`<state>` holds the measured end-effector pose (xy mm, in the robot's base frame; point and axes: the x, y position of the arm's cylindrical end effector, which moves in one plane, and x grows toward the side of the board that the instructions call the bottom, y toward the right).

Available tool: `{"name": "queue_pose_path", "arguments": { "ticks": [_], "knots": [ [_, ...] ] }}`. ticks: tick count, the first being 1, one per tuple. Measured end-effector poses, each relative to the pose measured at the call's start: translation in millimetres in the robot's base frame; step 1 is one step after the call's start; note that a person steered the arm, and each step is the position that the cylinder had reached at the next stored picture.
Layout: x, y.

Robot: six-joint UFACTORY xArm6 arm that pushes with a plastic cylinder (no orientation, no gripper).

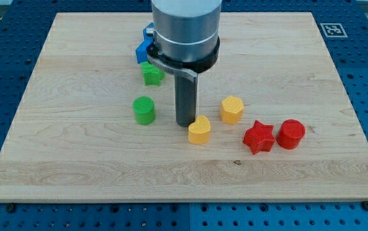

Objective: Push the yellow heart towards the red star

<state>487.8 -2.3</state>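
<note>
wooden board (74,160), my tip (185,124) touching yellow heart (199,130) on its left, red star (259,136) well right, no claw in view

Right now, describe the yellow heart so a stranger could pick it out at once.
Start at the wooden board and find my tip, the dark rod's lower end near the middle. The yellow heart sits right beside it, to the view's right and slightly lower. Unlike the yellow hexagon further up-right, it has a notched top.
</note>
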Motion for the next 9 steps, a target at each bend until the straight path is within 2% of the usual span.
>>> {"name": "queue_pose_path", "arguments": {
  "ticks": [1, 4, 6, 9],
  "knots": [
    [-12.7, 5.4],
    [10.8, 27.9],
    [13.3, -74.7],
    [12.4, -130.9]
  ]
}}
